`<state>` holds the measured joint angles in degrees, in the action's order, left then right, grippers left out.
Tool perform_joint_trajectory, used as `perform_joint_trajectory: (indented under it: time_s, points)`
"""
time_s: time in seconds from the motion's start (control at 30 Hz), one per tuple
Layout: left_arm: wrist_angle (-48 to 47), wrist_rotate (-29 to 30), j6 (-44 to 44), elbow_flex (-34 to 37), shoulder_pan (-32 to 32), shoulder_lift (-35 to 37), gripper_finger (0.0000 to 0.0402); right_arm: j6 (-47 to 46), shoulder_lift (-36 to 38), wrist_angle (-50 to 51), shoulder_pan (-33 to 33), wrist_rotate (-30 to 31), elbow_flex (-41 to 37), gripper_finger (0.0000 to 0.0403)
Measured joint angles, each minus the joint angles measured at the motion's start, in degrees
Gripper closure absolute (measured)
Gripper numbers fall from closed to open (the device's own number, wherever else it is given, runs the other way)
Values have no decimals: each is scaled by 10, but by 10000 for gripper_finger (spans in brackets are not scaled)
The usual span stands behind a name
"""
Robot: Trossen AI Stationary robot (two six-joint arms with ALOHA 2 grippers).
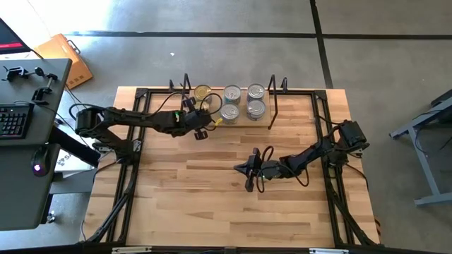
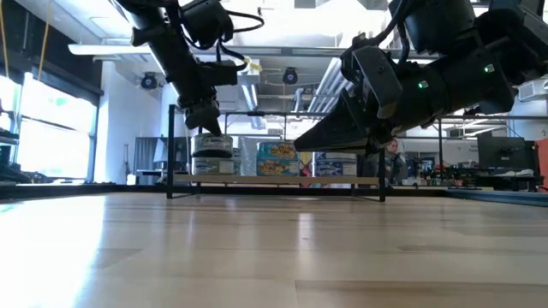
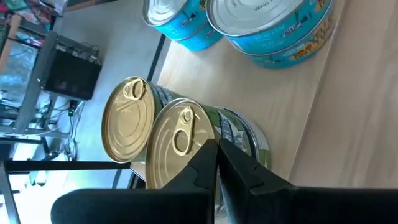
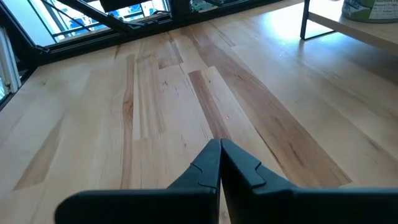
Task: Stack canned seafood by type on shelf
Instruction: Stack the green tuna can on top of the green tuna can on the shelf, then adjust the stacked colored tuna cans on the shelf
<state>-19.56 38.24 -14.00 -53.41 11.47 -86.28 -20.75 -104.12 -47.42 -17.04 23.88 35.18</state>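
Note:
The shelf (image 1: 247,123) stands at the table's far edge. On its board (image 3: 311,93) are silver-topped, blue-labelled tins (image 1: 232,94) (image 3: 267,18) and gold-topped, green-labelled tins (image 1: 203,92) (image 3: 127,121). My left gripper (image 1: 201,121) (image 3: 217,148) is shut. It slants down over the shelf's left end, right at the nearer gold-topped tin (image 3: 177,140) (image 2: 211,154). My right gripper (image 1: 241,168) (image 4: 219,146) is shut and hovers low over the bare wood in the middle of the table (image 4: 186,93), with nothing in it. My left gripper has its shut fingertips (image 3: 208,155) right at the near rim of the nearer gold-topped tin (image 3: 186,163), coming at it slanting down from the table's near left. Whether they touch the tin I cannot tell. The tin stands upright on another tin on the shelf.
Black table frame rails (image 1: 134,169) (image 1: 332,176) run along both sides of the table. A dark desk with a keyboard (image 1: 14,120) stands off the left edge. Open wood (image 1: 212,204) stretches across the table's near half.

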Motion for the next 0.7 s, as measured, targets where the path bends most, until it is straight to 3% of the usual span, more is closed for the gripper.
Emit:
perform_joint_trajectory:
  time_s: [0.23,0.7]
  points:
    - [5,-20,4,1,18,0,390,0,0,0,0,0,0,403]
    - [14,-20,44,1,-6,16,292,1,0,0,0,0,0,403]
